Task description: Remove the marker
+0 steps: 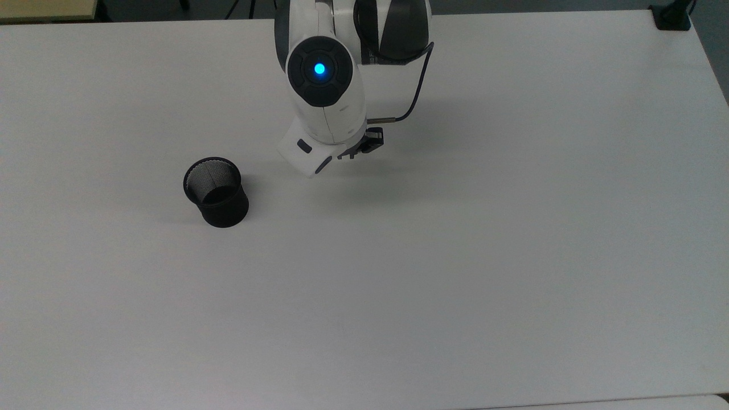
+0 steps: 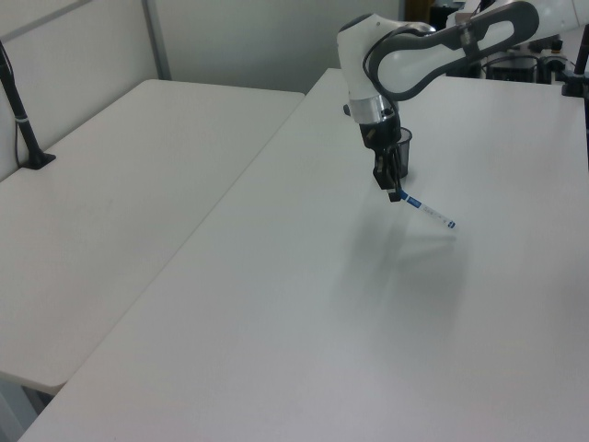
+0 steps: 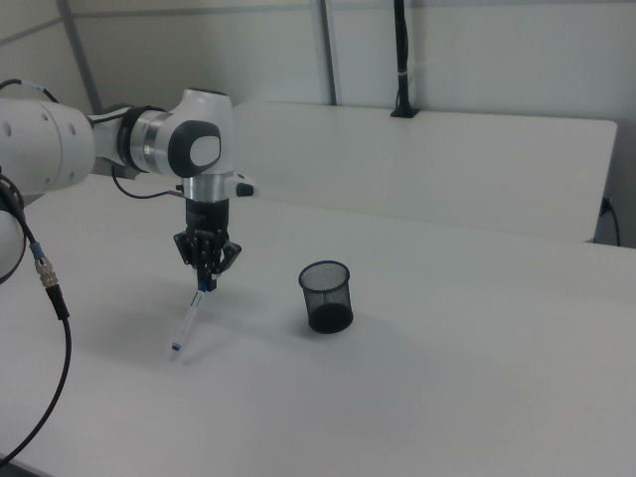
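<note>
Tool (image 3: 204, 281) clenched on marker (image 3: 188, 320) clear of mesh cup (image 3: 326, 296); top view: arm (image 1: 324, 91) covers marker

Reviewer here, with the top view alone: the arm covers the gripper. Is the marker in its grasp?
Observer: Yes. In the right view the gripper is shut on the marker at its upper, blue end.
Operator: How does the marker hang?
Observer: Slanted. In the left view its free end points down and toward the left view's right, away from the gripper.
Operator: Is it out of the mesh cup?
Observer: Yes. In the right view the whole marker is apart from the black mesh cup, to the right view's left of it. I cannot tell whether its lower tip touches the table.
</note>
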### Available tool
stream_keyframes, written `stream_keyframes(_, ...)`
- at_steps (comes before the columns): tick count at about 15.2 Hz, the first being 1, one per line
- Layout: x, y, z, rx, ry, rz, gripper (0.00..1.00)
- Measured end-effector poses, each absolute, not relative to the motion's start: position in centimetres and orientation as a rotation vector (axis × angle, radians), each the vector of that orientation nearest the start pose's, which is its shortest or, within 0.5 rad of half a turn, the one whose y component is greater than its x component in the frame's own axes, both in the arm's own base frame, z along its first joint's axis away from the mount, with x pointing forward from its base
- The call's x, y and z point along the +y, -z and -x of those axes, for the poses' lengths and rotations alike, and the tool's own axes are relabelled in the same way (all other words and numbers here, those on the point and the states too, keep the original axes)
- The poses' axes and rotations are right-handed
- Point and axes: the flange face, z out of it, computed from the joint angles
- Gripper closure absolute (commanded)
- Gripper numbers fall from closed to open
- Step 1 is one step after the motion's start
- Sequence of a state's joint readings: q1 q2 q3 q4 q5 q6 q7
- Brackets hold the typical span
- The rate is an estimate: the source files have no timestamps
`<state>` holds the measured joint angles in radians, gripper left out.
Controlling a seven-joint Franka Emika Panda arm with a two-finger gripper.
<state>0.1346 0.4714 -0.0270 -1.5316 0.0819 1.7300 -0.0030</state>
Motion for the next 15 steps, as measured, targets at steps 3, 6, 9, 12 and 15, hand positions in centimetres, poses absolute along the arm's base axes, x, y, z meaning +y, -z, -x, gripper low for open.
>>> stream_keyframes(3,7.9,-36.1,-65.2,-0.131,-0.434,3.058,0.62)
stream_keyframes(6,7.8,-36.0,-65.2,-0.129,-0.435,3.058,0.45)
stream_keyframes(9,7.8,-36.0,-65.2,-0.129,-0.434,3.058,0.24)
stream_keyframes(12,7.8,-36.3,-65.3,-0.129,-0.424,3.061,0.0)
stream_keyframes(15,7.3,-38.2,-65.7,-0.125,-0.371,3.094,0.0)
